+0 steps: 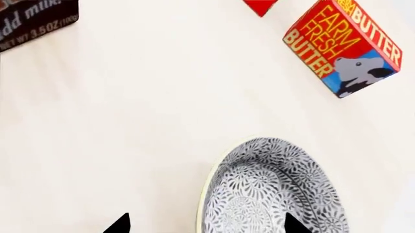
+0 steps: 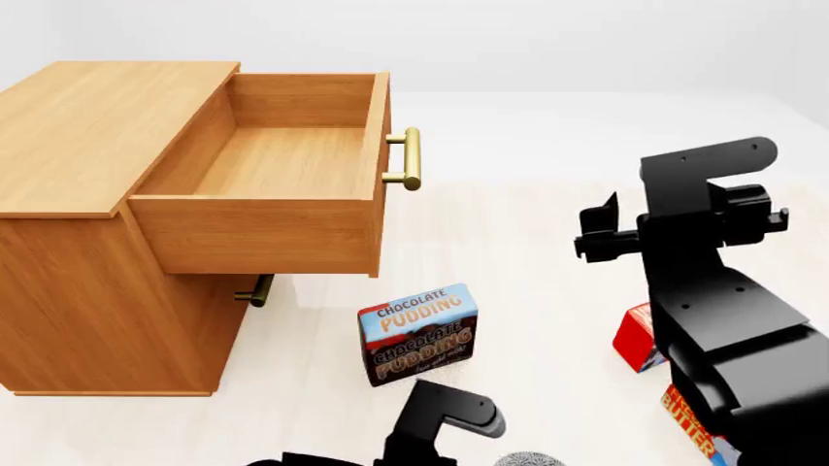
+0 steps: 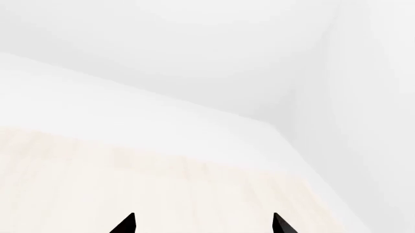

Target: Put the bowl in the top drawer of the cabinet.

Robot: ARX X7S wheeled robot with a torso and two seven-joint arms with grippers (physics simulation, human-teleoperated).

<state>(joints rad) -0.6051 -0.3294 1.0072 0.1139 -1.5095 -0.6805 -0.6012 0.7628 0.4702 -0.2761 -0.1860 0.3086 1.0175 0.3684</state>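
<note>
Fingers of the left gripper (image 1: 206, 224) show only as two dark tips in the left wrist view, set wide apart and closed on nothing; one tip overlaps the bowl (image 1: 272, 191), the other sits over bare floor beside its rim. That patterned bowl rests upright on the pale floor (image 1: 129, 121), and only a sliver of it shows at the lower edge of the head view. Near it lies a butter box (image 1: 342, 46), tilted, with a red object (image 1: 260, 6) just past it. A dark pudding box (image 2: 417, 333) stands between the bowl and the cabinet (image 2: 91, 126). The top drawer (image 2: 279, 180) is pulled fully out. Right gripper (image 3: 202, 224) fingers are likewise spread and bare, raised in the air.
</note>
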